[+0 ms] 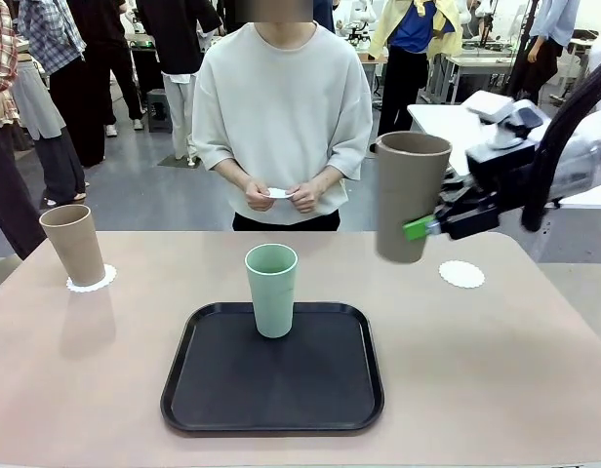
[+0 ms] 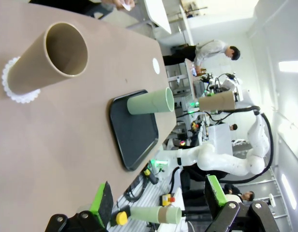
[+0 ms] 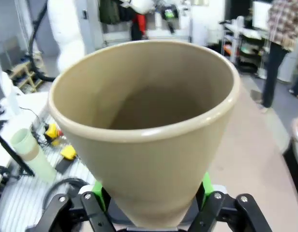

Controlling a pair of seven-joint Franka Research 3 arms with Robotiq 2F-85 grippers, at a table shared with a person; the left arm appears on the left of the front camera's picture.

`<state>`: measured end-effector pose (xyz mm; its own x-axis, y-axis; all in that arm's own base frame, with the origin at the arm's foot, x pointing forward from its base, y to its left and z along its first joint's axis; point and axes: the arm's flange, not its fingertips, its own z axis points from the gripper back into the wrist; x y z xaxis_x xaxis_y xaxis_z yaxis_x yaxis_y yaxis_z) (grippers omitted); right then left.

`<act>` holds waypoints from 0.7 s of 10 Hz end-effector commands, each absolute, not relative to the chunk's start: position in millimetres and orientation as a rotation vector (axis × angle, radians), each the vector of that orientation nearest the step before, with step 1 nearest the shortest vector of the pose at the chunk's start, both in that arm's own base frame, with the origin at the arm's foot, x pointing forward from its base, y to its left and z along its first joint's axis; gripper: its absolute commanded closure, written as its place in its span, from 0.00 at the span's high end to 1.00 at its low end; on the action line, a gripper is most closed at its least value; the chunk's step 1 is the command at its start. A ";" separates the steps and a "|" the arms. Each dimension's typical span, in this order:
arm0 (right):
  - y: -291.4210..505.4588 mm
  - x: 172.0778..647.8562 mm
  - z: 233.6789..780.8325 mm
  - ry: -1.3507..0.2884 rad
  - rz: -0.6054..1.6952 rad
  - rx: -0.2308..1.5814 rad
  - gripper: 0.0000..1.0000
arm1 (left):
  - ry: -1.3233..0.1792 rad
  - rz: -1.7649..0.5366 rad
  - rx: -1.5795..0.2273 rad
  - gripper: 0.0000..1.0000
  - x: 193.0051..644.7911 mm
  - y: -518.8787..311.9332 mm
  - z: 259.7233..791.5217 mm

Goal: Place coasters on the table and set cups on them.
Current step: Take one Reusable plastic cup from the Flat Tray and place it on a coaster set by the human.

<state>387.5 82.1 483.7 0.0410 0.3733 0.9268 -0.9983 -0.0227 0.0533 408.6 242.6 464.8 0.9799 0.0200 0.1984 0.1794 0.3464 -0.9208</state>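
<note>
right fingers [image 1: 416, 230] grip tan cup [image 1: 410, 190], near upright, mouth up | left fingers [image 2: 101, 197] spread wide

No text, label, brand, number or sign can be read on anything here.

**Matt cups, lacy paper, a faint sheen on the tray**

The surface [image 1: 496, 370] is a smooth, matt beige-pink. The black tray [image 1: 271, 390] looks like smooth plastic, with a soft sheen along its raised rim. On the tray, the mint green cup [image 1: 271, 290] is matt and smooth. So are the left tan cup [image 1: 74, 244] and the raised tan cup [image 1: 410, 195] to the tray's right. The white coaster [image 1: 461, 274] right of the tray and the far-left coaster [image 1: 91, 284] look like thin, lacy paper. The right claw [image 1: 415, 230] is dull black with bright green pads.
</note>
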 end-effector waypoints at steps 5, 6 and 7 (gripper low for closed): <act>-96.7 496.0 512.5 -1.089 1.083 0.846 0.81 | -0.194 -0.105 -1.220 1.00 407.2 241.9 467.0; -98.2 493.5 513.4 -1.064 1.069 0.891 0.81 | -0.194 -0.105 -1.220 1.00 407.2 241.9 467.0; -107.4 492.8 507.0 -1.060 1.130 0.760 0.81 | -0.194 -0.105 -1.220 1.00 407.2 241.9 467.0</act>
<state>495.9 -108.8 506.7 0.0907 0.2892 0.9530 -0.9602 0.2793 0.0066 408.7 242.3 464.8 0.9799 0.0193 0.1983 0.1796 0.3462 -0.9208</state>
